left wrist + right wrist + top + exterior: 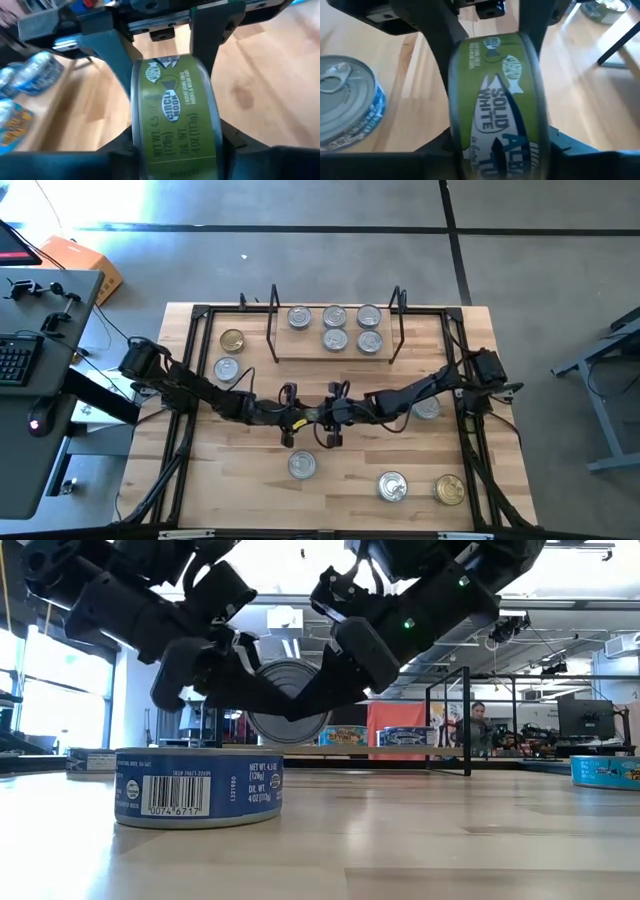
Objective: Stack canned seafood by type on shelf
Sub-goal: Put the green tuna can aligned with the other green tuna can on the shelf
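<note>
Green-labelled tin [290, 700] is hanging on edge above the blue tin [198, 787], both the left gripper [172, 150] and right gripper [495, 150] pinching it, so one should be releasing only once the other is holding firmly.

— What's around me?
— Grey concrete floor [300, 260] with dark seams, an orange box [85, 262] by a grey desk [40, 380] carrying a keyboard [12, 360].
— And beyond?
— Bright windows [60, 690], ceiling lights, and a person [478, 725] seated among monitors [585, 718].
</note>
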Robot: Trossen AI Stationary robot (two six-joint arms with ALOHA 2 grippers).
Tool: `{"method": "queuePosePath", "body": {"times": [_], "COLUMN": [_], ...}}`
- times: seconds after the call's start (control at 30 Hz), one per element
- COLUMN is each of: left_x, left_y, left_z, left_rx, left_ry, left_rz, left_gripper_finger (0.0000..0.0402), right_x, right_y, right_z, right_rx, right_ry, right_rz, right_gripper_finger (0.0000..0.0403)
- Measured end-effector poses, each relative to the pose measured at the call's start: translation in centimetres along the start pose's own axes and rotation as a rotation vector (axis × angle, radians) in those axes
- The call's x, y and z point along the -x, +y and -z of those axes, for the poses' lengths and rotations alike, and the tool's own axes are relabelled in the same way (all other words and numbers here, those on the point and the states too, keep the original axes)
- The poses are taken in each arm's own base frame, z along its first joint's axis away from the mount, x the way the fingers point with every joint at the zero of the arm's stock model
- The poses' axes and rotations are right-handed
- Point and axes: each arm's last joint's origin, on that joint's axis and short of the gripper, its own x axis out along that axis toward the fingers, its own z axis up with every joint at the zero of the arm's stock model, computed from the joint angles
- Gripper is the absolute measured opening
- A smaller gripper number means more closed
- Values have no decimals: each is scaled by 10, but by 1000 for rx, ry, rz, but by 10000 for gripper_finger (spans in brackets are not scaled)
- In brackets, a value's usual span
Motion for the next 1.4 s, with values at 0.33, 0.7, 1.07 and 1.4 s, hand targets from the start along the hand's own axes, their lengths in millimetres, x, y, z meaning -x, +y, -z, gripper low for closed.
{"method": "queuePosePath", "body": {"times": [0.33, 0.7, 1.07, 1.4], "left_x": [16, 37, 39, 44], "left_y": [3, 11, 9, 12], "left_z": [15, 26, 12, -6], "left_rx": [52, 58, 98, 79], "left_ry": [-27, -36, -190, -407], "left_rz": [-30, -78, -15, 61], "left_gripper_finger": [116, 115, 115, 116], "right_x": [-1, 17, 55, 62], "right_y": [-4, 6, 8, -4], "right_z": [-1, -2, 28, 49], "right_rx": [-2, 129, 80, -63], "right_ry": [16, 50, -62, -338], "right_rz": [7, 50, 177, 70], "right_gripper_finger": [161, 163, 163, 170]}}
